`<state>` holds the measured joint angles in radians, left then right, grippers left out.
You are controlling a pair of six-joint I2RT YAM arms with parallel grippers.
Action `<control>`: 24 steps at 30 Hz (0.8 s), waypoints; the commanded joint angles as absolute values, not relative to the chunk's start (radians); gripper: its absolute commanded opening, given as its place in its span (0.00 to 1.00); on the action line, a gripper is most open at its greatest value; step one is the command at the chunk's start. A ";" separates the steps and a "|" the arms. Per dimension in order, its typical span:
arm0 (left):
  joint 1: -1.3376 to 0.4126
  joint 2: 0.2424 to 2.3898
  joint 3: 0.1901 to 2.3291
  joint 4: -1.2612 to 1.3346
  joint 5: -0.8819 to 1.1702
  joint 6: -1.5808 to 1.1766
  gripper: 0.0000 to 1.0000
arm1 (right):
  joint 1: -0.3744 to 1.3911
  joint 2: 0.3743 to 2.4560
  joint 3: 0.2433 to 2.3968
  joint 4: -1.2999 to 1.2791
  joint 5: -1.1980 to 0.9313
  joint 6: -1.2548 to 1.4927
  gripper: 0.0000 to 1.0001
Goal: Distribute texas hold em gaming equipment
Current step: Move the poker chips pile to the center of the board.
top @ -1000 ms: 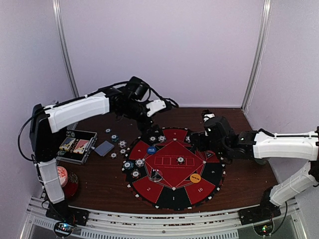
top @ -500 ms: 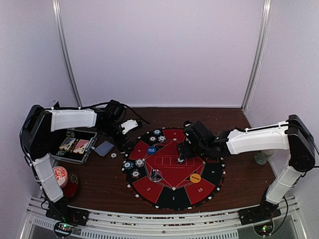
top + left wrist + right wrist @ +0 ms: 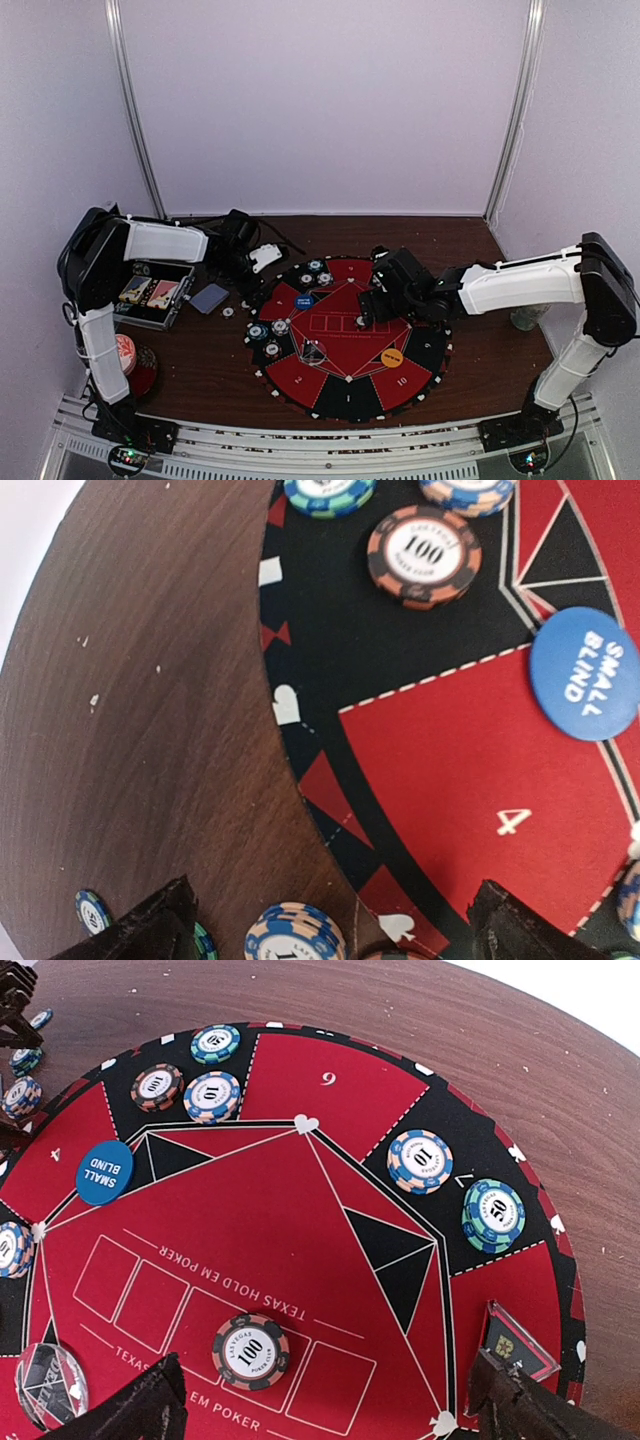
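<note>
Brown wood grain is running across the table (image 3: 190, 350) you are working at. Pale lilac walls (image 3: 320, 100) are closing it in on 3 sides, and 2 metal posts (image 3: 135, 110) are standing in the back corners. A round red-and-black mat (image 3: 300, 378) is lying in the middle of the wood.

Most of the chips are sitting on that mat. A 100 chip (image 3: 250, 1350) is resting on the printed boxes at its centre. A 10 chip (image 3: 420, 1160) and a 50 chip (image 3: 493, 1216) are lying side by side on the black border. The blue button (image 3: 585, 673) is lying on the red field, and the orange button (image 3: 392, 356) is lying on the near right part. The cards (image 3: 209, 298) are lying on bare wood between an open case (image 3: 150, 305) and the mat, with a loose white chip (image 3: 228, 311) near them.

Your left pincer (image 3: 335, 883) is hovering over the mat's far left edge, fingers spread wide and grasping nothing. A small chip stack (image 3: 295, 935) is sitting on the wood just beside that edge. Your right pincer (image 3: 328, 1358) is hanging over the mat's centre, released as well, with nothing between its fingers.
</note>
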<state>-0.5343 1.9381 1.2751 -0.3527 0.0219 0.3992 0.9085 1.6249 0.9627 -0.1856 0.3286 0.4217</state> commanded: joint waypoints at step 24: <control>-0.529 1.916 1.146 -0.310 -0.210 0.475 0.98 | 0.913 1.588 0.942 -0.163 0.322 0.411 1.00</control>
<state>-0.5480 1.9274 1.1889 -0.2432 -0.1341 0.4377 0.9085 1.6230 0.9554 -0.1810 0.3176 0.4171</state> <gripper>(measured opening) 0.978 0.997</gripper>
